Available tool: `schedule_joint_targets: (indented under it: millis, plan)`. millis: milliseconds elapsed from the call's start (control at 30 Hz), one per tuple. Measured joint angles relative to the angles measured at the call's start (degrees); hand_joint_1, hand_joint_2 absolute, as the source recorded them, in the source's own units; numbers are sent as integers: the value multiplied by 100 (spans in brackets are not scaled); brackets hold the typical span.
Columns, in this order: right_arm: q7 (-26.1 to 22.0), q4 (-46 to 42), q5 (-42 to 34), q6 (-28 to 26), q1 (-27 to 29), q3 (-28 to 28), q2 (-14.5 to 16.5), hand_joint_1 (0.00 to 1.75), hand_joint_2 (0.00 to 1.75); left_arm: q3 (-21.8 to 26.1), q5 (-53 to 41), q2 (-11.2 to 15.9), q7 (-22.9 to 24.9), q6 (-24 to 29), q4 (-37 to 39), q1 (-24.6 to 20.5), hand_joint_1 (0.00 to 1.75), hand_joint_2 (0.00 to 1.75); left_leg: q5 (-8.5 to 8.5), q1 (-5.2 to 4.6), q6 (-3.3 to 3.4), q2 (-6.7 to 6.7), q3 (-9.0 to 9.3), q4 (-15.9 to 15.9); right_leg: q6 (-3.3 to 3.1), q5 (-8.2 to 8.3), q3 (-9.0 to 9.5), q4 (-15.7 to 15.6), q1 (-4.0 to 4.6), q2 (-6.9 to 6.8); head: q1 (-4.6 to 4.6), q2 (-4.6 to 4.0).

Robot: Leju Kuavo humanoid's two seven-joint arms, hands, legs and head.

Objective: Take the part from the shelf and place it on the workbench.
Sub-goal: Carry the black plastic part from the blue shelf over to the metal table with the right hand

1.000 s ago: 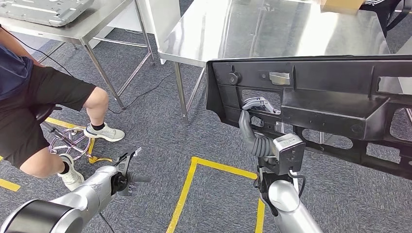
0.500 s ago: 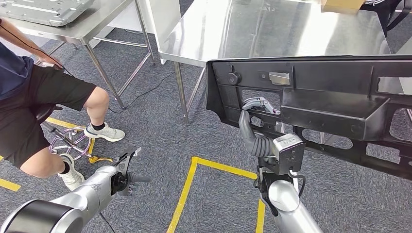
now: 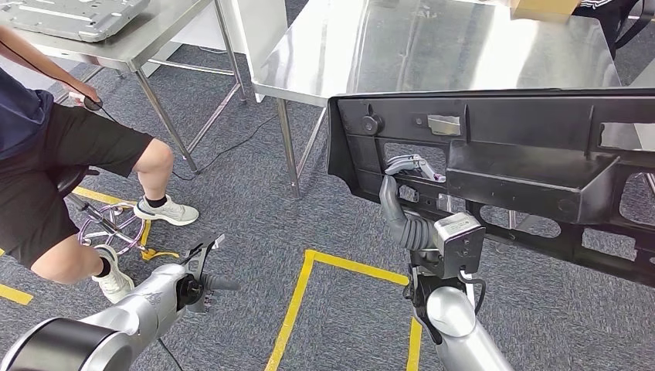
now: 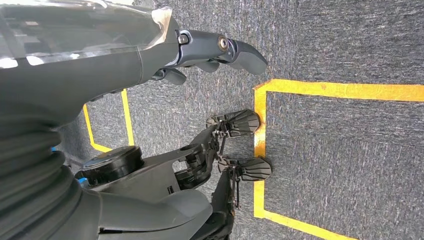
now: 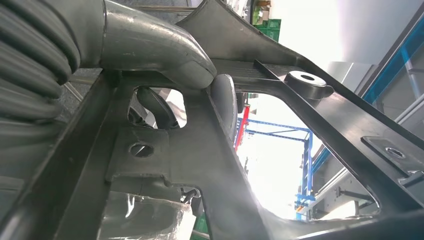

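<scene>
A large black plastic panel part (image 3: 510, 154) with cut-outs and a metal clip hangs in the air in front of the steel workbench (image 3: 432, 46). My right hand (image 3: 405, 197) grips it near its left end, thumb and fingers hooked through an opening. In the right wrist view the thick grey thumb (image 5: 165, 55) presses on a rib of the part (image 5: 210, 165). My left hand (image 3: 202, 270) hangs low over the carpet, fingers apart, holding nothing; the left wrist view shows its dark fingers (image 4: 225, 50) above the floor.
A person sits at the left on a stool (image 3: 116, 224), a leg (image 3: 151, 174) stretched toward the middle. A second steel table (image 3: 116, 42) carries a grey metal plate (image 3: 73, 15). Yellow tape lines (image 3: 297, 301) mark the grey carpet. A cardboard box (image 3: 544, 8) stands on the workbench's far edge.
The seated person's arm has shifted a little at the left. My arms and the black part have stayed still.
</scene>
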Motion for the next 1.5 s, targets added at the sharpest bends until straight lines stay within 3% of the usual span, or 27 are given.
schedule_joint_targets:
  millis: [1500]
  plan:
    - [0,0,0,-1,1,0,0,175,175,0,0,3,0,0,0,0,0,175,-7,-3,7,-1,-2,5,0,0,0,-2,-9,0,0,0]
